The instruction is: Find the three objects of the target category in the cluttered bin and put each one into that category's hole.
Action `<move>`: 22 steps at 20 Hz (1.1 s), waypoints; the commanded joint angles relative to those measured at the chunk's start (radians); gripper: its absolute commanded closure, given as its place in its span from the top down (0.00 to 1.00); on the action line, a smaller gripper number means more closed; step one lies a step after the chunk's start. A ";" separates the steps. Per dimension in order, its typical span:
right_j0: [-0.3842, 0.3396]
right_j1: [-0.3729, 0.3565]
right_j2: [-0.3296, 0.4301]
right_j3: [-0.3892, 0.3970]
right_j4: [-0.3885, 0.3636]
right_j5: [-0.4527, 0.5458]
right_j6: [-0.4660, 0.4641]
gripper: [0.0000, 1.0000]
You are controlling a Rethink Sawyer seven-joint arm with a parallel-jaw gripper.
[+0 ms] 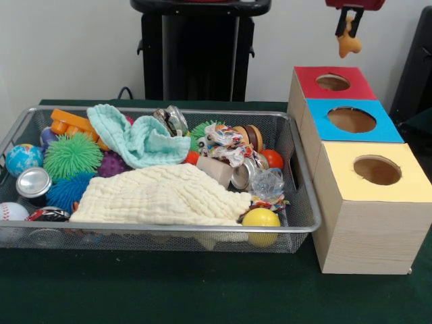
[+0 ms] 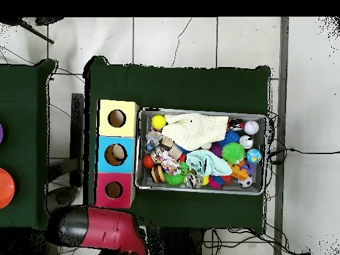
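Front view, left to right: wire mesh bin (image 1: 297, 226) fills the left and middle of the green table (image 1: 202, 297), packed with clutter — globe ball (image 1: 22, 159), green spiky ball (image 1: 72, 155), teal cloth (image 1: 138, 140), cream muslin cloth (image 1: 162, 196) over the middle, crumpled wrappers (image 1: 226, 143), yellow ball (image 1: 261, 218) at the bin's near right corner. No tiger or duck visible in the bin; if there, probably buried under the cloths. Right of the bin, near the table's right edge, three wooden boxes in a row: yellow-topped (image 1: 374, 182) nearest, blue-topped (image 1: 351, 120) in the middle, red-topped at the far end. Gripper (image 1: 349, 27) hangs at the top edge above and slightly right of the red box's hole (image 1: 333, 82), jaws nearly closed, pinching a small tan plush, likely the teddy bear (image 1: 349, 42), by its upper end; body dangles free. Judgement: plush is light and soft, will not slip much from a pinch, but it swings, so centre it over the hole before release. For the other plush toys, grab the torso, not a limb. Overhead shows the red arm over the red box end.
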 commanded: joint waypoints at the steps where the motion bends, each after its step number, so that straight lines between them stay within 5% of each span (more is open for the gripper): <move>1: -0.044 0.016 0.003 -0.099 -0.050 -0.004 0.167 0.00; 14: -0.107 0.038 0.055 0.021 -0.111 -0.175 0.061 0.00; 22: -0.147 0.076 0.092 0.070 -0.144 -0.283 0.093 0.00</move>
